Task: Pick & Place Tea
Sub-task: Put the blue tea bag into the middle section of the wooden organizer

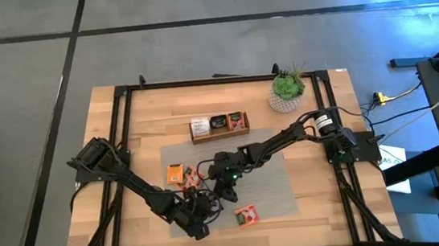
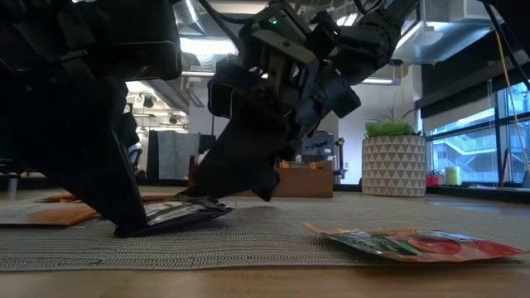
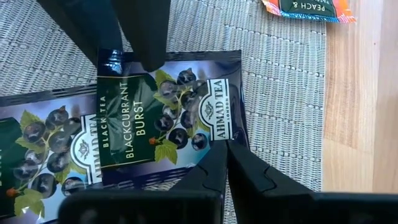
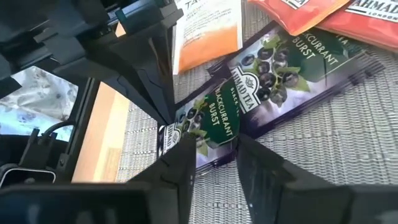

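Left gripper (image 3: 227, 163) pinched shut on blackcurrant sachet (image 3: 168, 118) edge, mid-mat (image 1: 273, 178); right gripper (image 4: 211, 155) straddles its opposite edge, half-closed. Light, floppy, slick foil; grip edges only.

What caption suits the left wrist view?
Left gripper pinching a dark blackcurrant tea sachet on the grey mat.

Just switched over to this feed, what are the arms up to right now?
Both arms meet over the grey mat, working on one blackcurrant sachet. The left gripper is shut, pinching one edge of it, and the right gripper straddles the opposite edge, as if taking it over. A second blackcurrant sachet lies beside it. The wooden tray near the plant already holds a few sachets.
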You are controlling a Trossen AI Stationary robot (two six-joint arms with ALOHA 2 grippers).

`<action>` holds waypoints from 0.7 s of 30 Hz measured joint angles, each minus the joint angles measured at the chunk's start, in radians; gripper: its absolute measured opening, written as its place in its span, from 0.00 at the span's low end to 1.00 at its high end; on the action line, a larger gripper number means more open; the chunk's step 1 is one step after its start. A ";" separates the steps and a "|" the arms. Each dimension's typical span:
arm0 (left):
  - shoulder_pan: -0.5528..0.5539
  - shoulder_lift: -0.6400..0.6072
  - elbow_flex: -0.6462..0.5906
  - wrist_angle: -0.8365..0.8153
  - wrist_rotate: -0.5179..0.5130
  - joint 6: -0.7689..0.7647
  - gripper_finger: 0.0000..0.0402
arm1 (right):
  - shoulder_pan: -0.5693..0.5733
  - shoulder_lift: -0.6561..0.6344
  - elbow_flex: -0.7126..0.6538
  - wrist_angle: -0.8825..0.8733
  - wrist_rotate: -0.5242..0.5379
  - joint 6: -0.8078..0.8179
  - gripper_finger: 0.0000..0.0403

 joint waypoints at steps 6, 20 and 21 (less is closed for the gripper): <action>0.000 0.000 0.000 -0.001 -0.002 0.000 0.03 | 0.001 0.000 0.000 -0.003 0.036 0.000 0.20; 0.000 0.000 -0.001 -0.001 -0.003 0.000 0.03 | 0.001 0.000 0.000 -0.043 0.078 -0.023 0.02; 0.000 0.000 -0.001 -0.002 -0.003 0.000 0.03 | 0.000 0.000 0.000 -0.043 0.075 -0.025 0.01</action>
